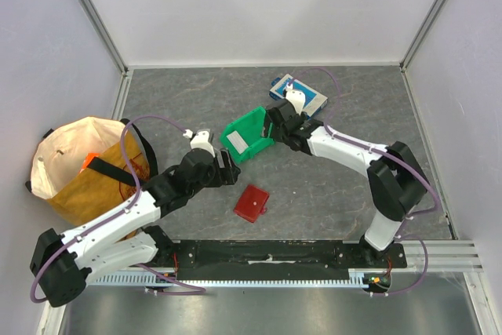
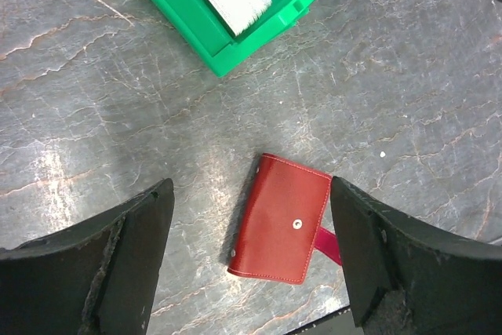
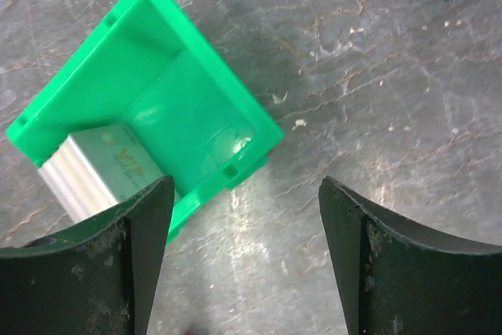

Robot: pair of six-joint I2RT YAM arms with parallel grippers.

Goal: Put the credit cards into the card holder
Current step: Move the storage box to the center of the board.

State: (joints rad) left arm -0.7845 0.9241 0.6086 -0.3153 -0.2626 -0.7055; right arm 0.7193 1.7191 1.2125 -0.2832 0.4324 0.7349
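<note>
place: a robotics lab test cell, not a home or a shop.
enclosure: plain white panels (image 1: 259, 5) on three sides, held by bare aluminium posts (image 1: 92, 13).
table: grey stone-patterned table (image 1: 329, 194), boxed in by the panels.
machinery: left arm (image 1: 118, 229) and right arm (image 1: 345, 147) bolted side by side to a black plate (image 1: 267, 253) at the near edge.
wiring: purple cables (image 1: 149, 116) looping loose off both arms.
</note>
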